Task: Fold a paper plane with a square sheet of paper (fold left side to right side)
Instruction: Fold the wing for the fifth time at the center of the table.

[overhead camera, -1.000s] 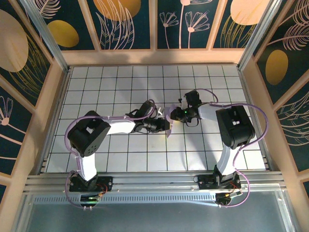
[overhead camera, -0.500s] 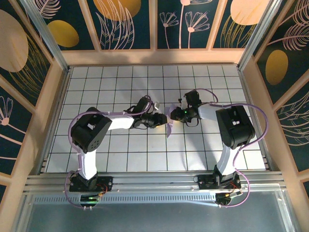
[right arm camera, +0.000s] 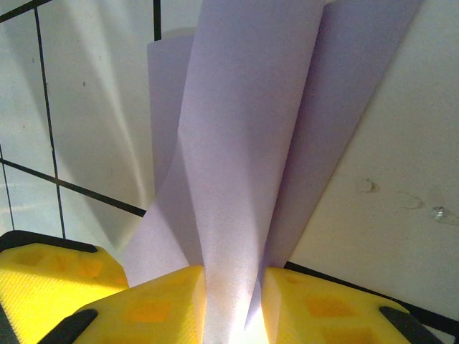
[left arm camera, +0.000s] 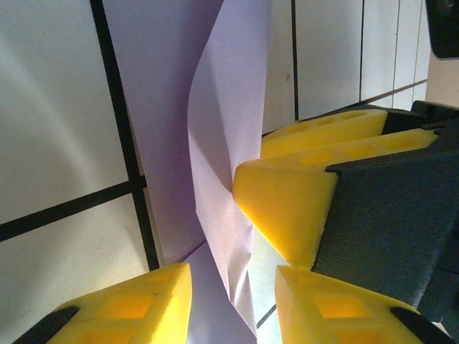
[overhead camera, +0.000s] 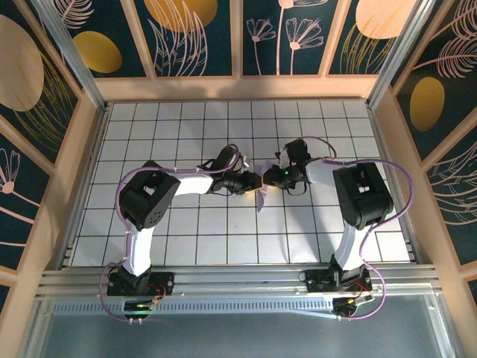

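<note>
The right tool (right arm camera: 233,294) stands narrowly open and pinches the paper (right arm camera: 244,143) between its two yellow pads (right arm camera: 154,304), so the sheet rises out of that grip in long, soft folds. The left tool (left arm camera: 233,301) stands partly open, with the paper (left arm camera: 229,143) running down between its fingers (left arm camera: 125,308). The sheet lies close against the finger at 7 o'clock, while a sliver of bare surface shows before the finger at 5 o'clock, so this tool brackets the paper rather than clamps it. In the left wrist view a blunt yellow finger (left arm camera: 287,208) of the right tool presses into the sheet's bulging crease from 3 o'clock. The paper is thin, matte, pale lavender and unmarked, bent into a curved ridge with one sharp diagonal crease low down. The pads are bright yellow moulded blocks with shallow rectangular recesses, set on black housings. From above, the left tool (overhead camera: 250,188) comes in from 9 o'clock and the right tool (overhead camera: 268,177) from 3 o'clock, meeting near the middle of the surface (overhead camera: 186,231), which is glossy white tile crossed by black grid lines. The paper (overhead camera: 260,200) hangs from their meeting point toward 6 o'clock as a slim pale strip.
</note>
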Robot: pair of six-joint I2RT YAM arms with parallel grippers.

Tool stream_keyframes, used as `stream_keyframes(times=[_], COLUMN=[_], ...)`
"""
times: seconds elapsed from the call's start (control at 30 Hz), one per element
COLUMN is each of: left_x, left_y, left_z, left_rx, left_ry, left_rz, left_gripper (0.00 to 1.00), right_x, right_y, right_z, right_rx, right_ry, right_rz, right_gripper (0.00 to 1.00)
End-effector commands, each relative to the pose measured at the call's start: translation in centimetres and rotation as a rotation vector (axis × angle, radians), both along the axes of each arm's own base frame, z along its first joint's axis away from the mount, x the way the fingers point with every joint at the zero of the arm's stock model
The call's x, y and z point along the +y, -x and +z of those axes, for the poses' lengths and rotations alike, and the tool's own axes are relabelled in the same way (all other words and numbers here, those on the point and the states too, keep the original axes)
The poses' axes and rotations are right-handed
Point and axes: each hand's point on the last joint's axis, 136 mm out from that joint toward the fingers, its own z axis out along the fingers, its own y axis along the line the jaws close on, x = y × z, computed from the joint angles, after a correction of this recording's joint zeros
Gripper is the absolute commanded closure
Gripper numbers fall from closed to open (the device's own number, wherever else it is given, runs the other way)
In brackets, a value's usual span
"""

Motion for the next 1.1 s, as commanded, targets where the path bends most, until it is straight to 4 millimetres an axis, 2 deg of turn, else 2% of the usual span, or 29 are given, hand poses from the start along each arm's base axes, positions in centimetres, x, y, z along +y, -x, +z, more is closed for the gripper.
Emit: stream_keyframes(times=[0.0,0.33,0.6,0.73,1.07], left_x=[0.3,0.6,0.5,0.0,-0.1], left_y=[-1.3,-1.8,-1.7,-1.7,-2.4], left_z=[-1.0,-1.6,0.4,0.6,-0.2], left_rx=[-0.011,-0.016,-0.056,-0.054,-0.056], left_ry=[-0.032,-0.057,0.024,0.057,0.019], left_rz=[0.021,0.034,0.032,0.016,0.019], left_gripper=[0.67,0.74,0.73,0.73,0.8], right_x=[-0.8,-0.8,-0.8,-0.8,-0.9], right_y=[-1.4,-1.4,-1.4,-1.4,-1.3], right_z=[-2.8,-3.0,-3.1,-3.1,-3.3], right_rx=[-0.058,-0.053,-0.051,-0.051,-0.047], right_ry=[0.108,0.112,0.113,0.112,0.12], right_rz=[-0.005,-0.005,-0.005,-0.005,-0.004], right_gripper=[0.7,0.7,0.7,0.7,0.7])
